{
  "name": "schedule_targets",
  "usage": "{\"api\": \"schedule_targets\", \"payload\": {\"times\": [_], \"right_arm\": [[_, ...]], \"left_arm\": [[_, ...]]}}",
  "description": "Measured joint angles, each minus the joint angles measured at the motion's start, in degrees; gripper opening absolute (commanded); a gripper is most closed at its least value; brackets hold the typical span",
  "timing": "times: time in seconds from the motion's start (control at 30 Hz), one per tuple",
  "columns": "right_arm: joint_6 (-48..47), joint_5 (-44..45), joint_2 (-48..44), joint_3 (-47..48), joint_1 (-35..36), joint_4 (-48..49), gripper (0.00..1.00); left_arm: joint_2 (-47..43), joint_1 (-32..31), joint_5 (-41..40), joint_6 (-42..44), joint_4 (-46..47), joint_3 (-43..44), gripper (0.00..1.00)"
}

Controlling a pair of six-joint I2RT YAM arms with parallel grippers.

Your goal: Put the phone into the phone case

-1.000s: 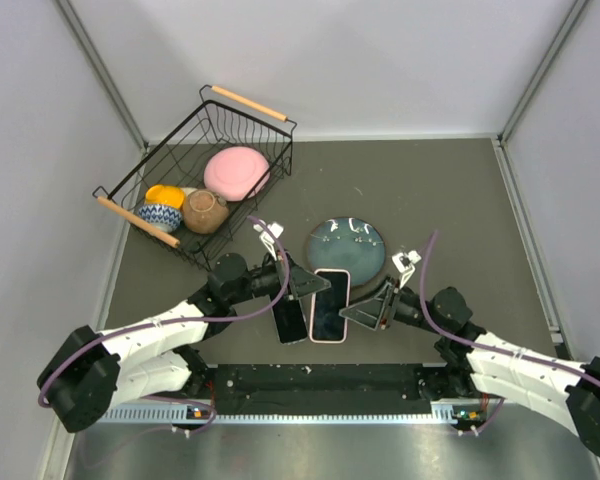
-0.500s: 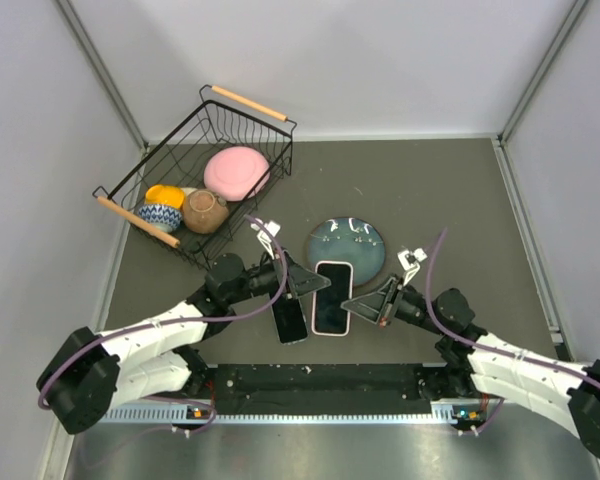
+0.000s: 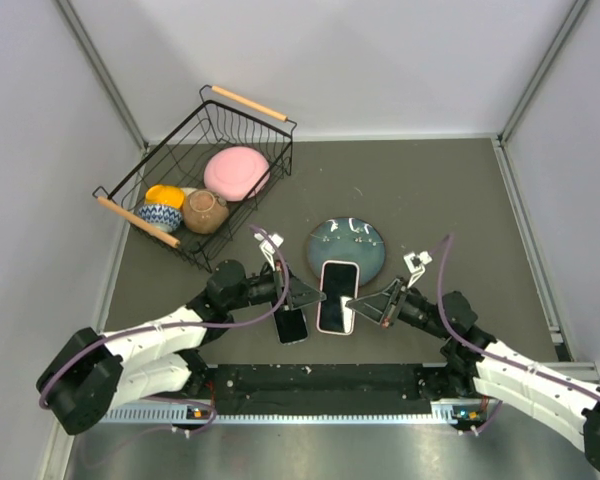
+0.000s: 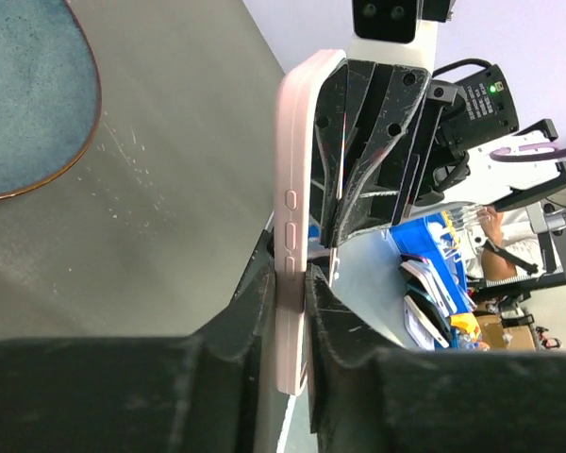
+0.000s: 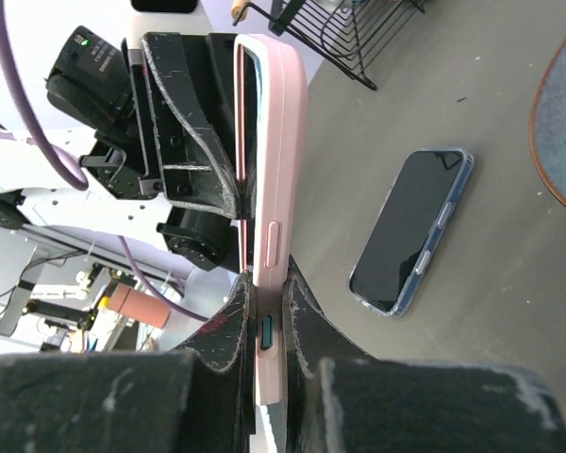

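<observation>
- Shifted slightly toward the round blue-glazed plate (image 3: 348, 232): the pink phone case (image 5: 281, 142), dark screen (image 3: 336, 297) framed inside.
- Its long edges are clamped by left gripper (image 3: 316, 297) and right gripper (image 3: 354, 303).
- Its side buttons (image 4: 291, 231) are shown only by the wrist views.
- A clear-bumpered dark phone (image 5: 410, 231), flat on the table (image 3: 450, 200), is caught by the right wrist view, not the left.

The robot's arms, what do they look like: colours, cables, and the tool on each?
The left arm and right arm have white shells with black joints and bases. A purple cable loops along each, and a small white bracket sits near each wrist. The left tool and right tool are black and two-fingered, with scuffed fingers.
</observation>
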Motion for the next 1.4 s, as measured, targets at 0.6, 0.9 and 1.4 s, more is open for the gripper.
{"api": "schedule_targets", "payload": {"times": [0.6, 0.9, 1.4], "right_arm": [[-0.4, 2.0, 6.3, -0.2, 0.0, -0.8, 0.0], [-2.6, 3.7, 7.2, -0.1, 0.2, -8.5, 0.0], [-7.4, -6.4, 37.2, 13.4, 0.2, -15.6, 0.03]], "left_arm": [[1.5, -1.3, -4.3, 7.8, -12.5, 3.6, 0.38], [-8.7, -2.4, -14.4, 15.5, -32.2, 9.6, 0.92], [-21.0, -2.4, -35.6, 27.0, -54.9, 17.9, 0.99]]}}
